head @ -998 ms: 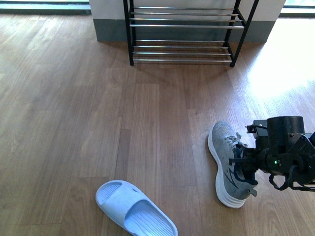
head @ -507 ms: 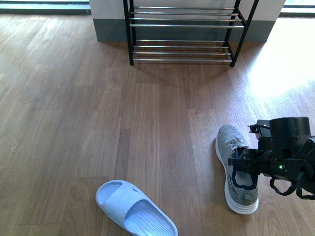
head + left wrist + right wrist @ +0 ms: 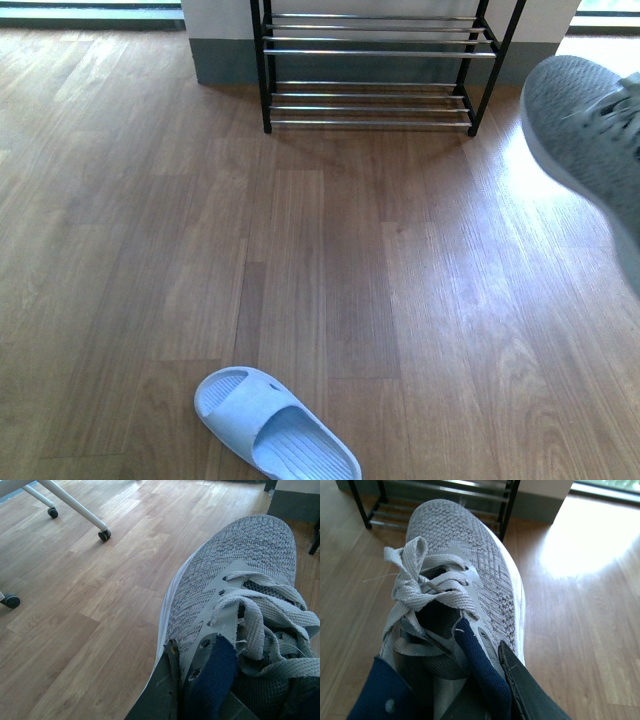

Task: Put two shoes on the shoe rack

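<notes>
In the front view the shoe rack stands at 12 o'clock against the wall, and its chrome bars carry no shoe. A pale blue slide lies on the wooden floor at about 7 o'clock, well apart from the rack. At 2 o'clock a grey sneaker fills the right edge of this view. It looks lifted off the floor, its toe points toward about 11 o'clock, and the picture cuts off its heel. No arm shows in this view.

The right wrist view shows the right gripper closed on the navy collar of this sneaker, one dark finger outside the collar and the other inside the shoe. The toe points toward the rack.

The left wrist view shows the left gripper clamped the same way on the navy collar of a second grey sneaker, above the floor. White legs on black casters stand beyond that shoe. The second sneaker does not appear in the front view.
</notes>
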`<control>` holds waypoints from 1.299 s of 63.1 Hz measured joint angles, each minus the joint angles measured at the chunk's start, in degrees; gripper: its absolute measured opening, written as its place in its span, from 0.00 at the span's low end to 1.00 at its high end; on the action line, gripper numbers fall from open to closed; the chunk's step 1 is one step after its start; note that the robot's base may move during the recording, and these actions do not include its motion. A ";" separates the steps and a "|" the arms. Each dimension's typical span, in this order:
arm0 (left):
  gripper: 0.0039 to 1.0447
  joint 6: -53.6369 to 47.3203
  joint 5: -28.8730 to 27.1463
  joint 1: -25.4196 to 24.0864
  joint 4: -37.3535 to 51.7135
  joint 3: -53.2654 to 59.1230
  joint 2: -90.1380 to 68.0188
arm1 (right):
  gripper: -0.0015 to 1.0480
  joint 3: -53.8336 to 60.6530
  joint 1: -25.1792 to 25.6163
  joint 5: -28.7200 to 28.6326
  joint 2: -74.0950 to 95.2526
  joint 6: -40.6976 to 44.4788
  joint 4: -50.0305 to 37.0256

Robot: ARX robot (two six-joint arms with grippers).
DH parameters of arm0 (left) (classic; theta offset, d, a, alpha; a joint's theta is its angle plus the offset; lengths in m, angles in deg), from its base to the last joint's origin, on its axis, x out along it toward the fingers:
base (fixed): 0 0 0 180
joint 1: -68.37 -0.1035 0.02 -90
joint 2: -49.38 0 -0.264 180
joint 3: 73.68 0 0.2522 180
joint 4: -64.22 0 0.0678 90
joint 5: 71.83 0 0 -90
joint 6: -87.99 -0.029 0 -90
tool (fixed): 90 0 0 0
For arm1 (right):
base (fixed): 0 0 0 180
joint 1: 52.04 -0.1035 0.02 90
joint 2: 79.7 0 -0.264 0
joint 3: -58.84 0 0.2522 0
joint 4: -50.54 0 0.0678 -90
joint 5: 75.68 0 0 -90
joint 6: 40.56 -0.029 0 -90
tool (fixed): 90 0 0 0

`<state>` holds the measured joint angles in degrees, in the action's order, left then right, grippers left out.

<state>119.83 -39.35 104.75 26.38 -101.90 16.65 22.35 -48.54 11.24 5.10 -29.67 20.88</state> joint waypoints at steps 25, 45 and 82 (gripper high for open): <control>0.01 0.00 0.00 0.00 0.00 0.00 0.00 | 0.01 6.64 4.07 -7.87 -32.11 2.03 13.14; 0.01 0.00 -0.46 0.00 0.00 0.00 0.11 | 0.01 6.67 4.11 -7.93 -32.11 2.23 13.16; 0.01 0.00 -0.07 0.00 0.00 0.00 0.09 | 0.01 6.75 4.17 -7.50 -32.13 2.23 13.16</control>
<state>119.83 -39.41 104.75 26.38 -101.90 16.74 29.11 -44.36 3.75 -27.03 -27.44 34.04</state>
